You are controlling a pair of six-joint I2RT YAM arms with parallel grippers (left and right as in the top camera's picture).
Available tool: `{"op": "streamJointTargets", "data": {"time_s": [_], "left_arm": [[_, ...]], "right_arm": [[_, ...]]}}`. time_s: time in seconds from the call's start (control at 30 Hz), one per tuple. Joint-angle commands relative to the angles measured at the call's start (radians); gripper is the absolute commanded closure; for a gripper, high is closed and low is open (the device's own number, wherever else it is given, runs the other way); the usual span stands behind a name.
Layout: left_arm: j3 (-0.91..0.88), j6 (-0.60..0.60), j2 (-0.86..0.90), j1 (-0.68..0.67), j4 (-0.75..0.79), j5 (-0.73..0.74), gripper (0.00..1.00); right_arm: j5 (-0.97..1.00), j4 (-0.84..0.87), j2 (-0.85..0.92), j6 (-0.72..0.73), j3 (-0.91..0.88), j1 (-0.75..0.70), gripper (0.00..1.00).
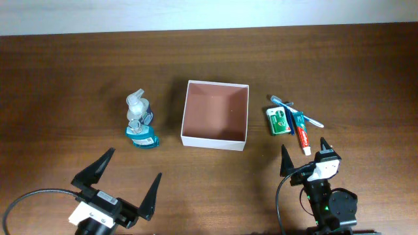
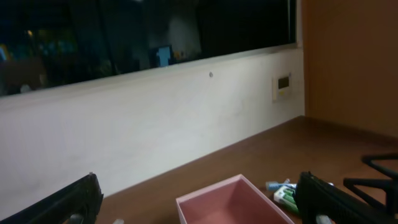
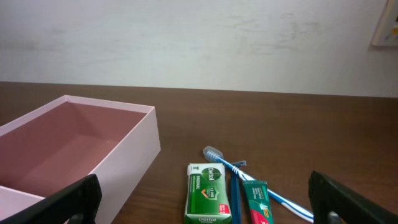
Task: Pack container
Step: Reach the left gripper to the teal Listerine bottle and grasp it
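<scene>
Container [image 1: 215, 114] sits mid-table btwn bottles [image 1: 140, 121] & green packet [image 1: 278, 121]; left gripper [image 1: 134, 163] near front edge, jaws wide apart; right gripper [image 1: 303, 143] by toothpaste [image 1: 302, 136], jaws also apart.

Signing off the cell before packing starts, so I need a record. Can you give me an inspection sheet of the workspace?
Surface: brown wooden table, no spills seen.
Job's things: container open-topped, empty, centre; bottles on its left-arm side; green packet, toothbrush and toothpaste tube on its right-arm side.
Clutter: nothing seen.
Grippers: left gripper and right gripper, jaws open, holding nothing.
Cables: black cable loops beside the left arm.
Surroundings: white wall, wall plate.
</scene>
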Motion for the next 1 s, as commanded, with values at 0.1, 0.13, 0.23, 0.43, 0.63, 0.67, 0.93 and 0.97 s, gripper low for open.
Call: {"op": "streamJointTargets", "data": {"time_s": [0.1, 0.13, 0.23, 0.43, 0.63, 0.67, 0.93, 0.97], "left_arm": [[0.011, -0.246, 0.036, -0.004, -0.149, -0.385, 0.00], [0.012, -0.292, 0.051, -0.004, -0.174, -0.419, 0.00], [0.024, -0.305, 0.162, -0.004, -0.217, -0.374, 0.00], [0.237, -0.175, 0.657, -0.004, -0.407, -0.303, 0.00], [0.385, -0.168, 0.907, -0.004, -0.465, -0.303, 0.00], [0.385, -0.168, 0.919, -0.004, -0.465, -0.303, 0.00], [0.385, -0.168, 0.980, -0.004, -0.465, -0.334, 0.01], [0.385, -0.167, 0.985, -0.004, -0.462, -0.334, 0.01]], "right_arm": [[-0.002, -0.005, -0.008, 0.000, -0.005, -0.008, 0.02], [-0.002, -0.005, -0.008, 0.000, -0.005, -0.008, 0.01], [-0.002, -0.005, -0.008, 0.000, -0.005, -0.008, 0.01], [-0.002, -0.005, -0.008, 0.000, -0.005, -0.008, 0.01], [-0.002, -0.005, -0.008, 0.000, -0.005, -0.008, 0.01], [-0.002, -0.005, -0.008, 0.000, -0.005, -0.008, 0.01], [-0.002, -0.005, -0.008, 0.000, -0.005, -0.008, 0.01], [-0.002, -0.005, -0.008, 0.000, -0.005, -0.008, 0.01]]}}
